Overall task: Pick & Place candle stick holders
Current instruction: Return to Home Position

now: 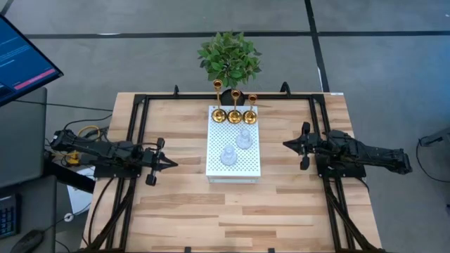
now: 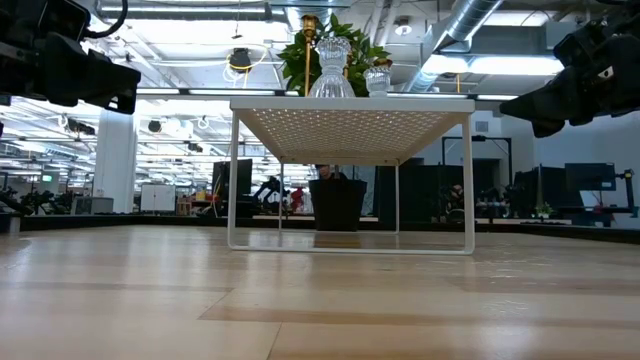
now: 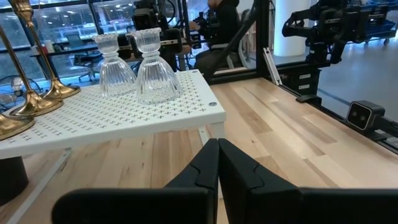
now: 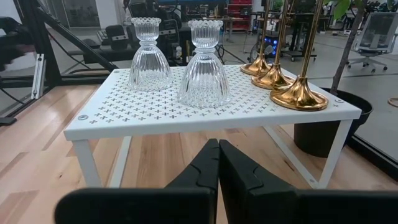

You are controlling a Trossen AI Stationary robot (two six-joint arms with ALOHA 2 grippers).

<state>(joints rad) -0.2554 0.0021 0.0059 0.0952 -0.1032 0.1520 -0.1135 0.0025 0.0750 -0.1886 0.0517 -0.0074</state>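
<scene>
Three gold candle stick holders (image 1: 234, 114) stand by their round bases in a row at the far end of a white perforated shelf (image 1: 214, 161). Two clear glass holders (image 1: 243, 140) (image 1: 228, 156) stand upright nearer the shelf's middle; they also show in the right wrist view (image 4: 204, 65) (image 4: 150, 57). My left gripper (image 1: 171, 164) is shut and empty, left of the shelf. My right gripper (image 1: 287, 144) is shut and empty, right of the shelf.
A green potted plant (image 1: 229, 58) stands just inside the table's far edge, behind the shelf. A laptop (image 1: 21, 56) sits off the table's left. Bare wooden tabletop (image 1: 232, 211) lies in front of the shelf.
</scene>
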